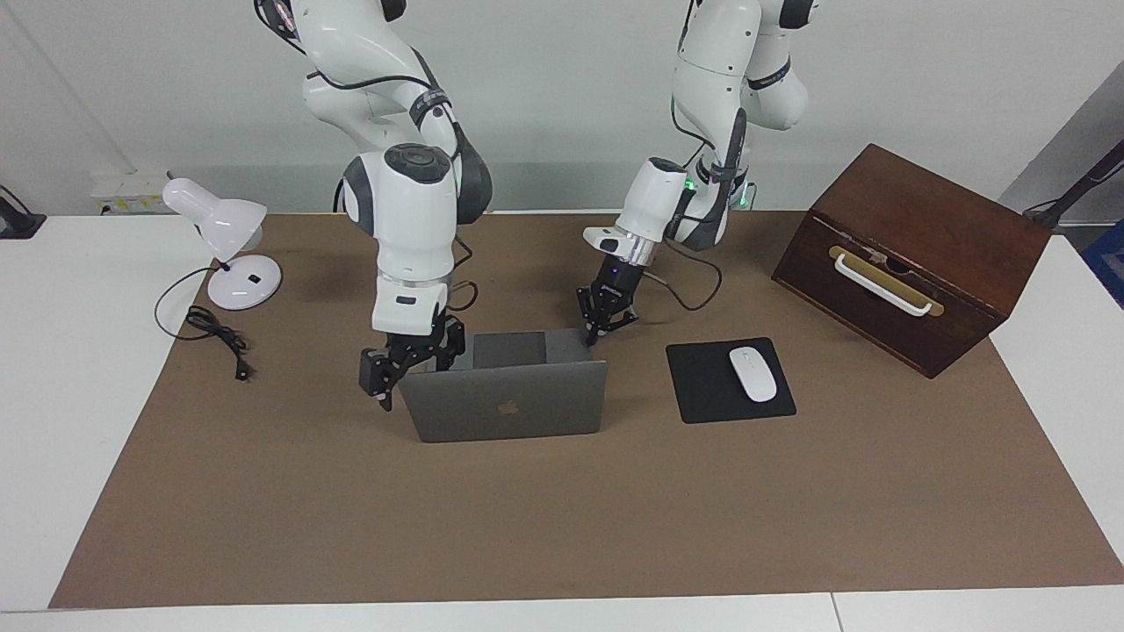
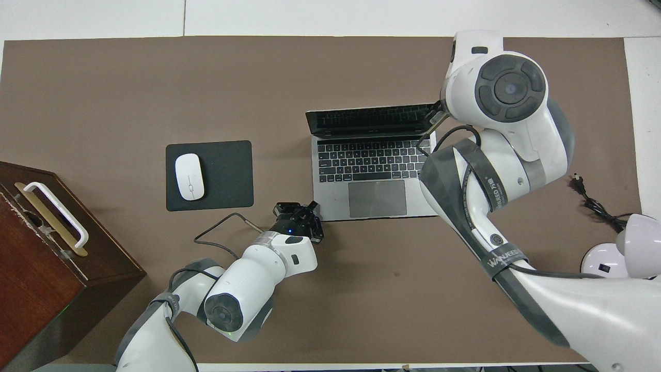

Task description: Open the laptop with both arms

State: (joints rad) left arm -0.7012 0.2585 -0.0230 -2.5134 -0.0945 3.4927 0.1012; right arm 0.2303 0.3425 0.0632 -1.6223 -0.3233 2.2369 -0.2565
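A silver laptop (image 1: pixel 505 399) stands open at mid-table. The right gripper (image 1: pixel 386 373) is at the lid's corner, the left gripper (image 1: pixel 604 326) at the base's near corner; the right fingers are open, but whether the left set is clenched cannot be told. If the base is not held still, the lid may drag the laptop toward the table's far edge. The wooden box (image 1: pixel 913 254) at the left arm's end is closed, contents hidden.

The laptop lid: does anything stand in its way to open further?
Nothing visible does. The laptop lid stands about upright, the right gripper at its corner, the left gripper at the base's corner; bare brown mat lies where it would swing.
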